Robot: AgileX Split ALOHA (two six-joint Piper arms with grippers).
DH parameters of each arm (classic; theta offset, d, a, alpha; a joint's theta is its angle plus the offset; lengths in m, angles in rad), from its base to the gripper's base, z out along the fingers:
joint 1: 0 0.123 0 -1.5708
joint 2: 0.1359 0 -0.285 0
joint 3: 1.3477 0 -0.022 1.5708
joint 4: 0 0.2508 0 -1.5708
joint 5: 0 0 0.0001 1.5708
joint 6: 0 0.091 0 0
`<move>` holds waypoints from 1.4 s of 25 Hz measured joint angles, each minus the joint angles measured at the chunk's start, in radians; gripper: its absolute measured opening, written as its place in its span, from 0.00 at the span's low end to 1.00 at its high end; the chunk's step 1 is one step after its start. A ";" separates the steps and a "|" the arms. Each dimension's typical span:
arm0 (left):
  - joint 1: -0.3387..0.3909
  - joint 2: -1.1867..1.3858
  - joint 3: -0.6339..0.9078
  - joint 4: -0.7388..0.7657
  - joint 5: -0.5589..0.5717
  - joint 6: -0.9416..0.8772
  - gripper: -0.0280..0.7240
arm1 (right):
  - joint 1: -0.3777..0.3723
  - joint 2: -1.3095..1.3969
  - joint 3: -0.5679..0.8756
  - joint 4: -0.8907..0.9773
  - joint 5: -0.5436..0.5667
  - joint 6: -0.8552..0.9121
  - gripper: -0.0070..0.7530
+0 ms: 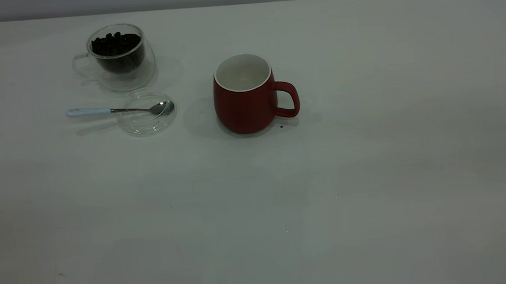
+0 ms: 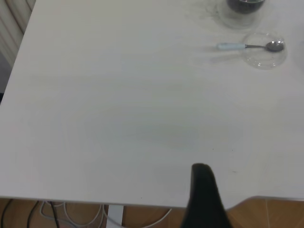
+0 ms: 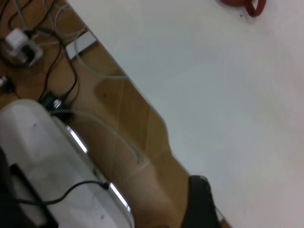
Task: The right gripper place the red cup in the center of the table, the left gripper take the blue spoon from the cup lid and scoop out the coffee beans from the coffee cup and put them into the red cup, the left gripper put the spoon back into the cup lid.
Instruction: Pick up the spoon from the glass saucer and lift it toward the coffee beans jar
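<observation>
Pale-blue spoon lay across the lid at upper left, handle pointing left, nearest the left gripper; finger state unclear on both arms

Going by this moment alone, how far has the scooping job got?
Not started, apparently: the red cup stands near the table's centre. Nothing is in hand. Left: the blue spoon lies untouched on the cup lid, the coffee beans fill the coffee cup, and the red cup looks empty.
</observation>
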 joint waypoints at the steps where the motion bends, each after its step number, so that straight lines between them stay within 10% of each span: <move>1: 0.000 0.000 0.000 0.000 0.000 0.000 0.82 | 0.000 -0.058 0.043 0.000 -0.026 0.001 0.76; 24: 0.000 0.000 0.000 0.000 0.000 -0.003 0.82 | -0.004 -0.497 0.197 -0.051 -0.018 0.050 0.76; 35: 0.000 0.000 0.000 0.000 0.000 -0.003 0.82 | -0.409 -0.497 0.197 -0.049 -0.018 0.050 0.76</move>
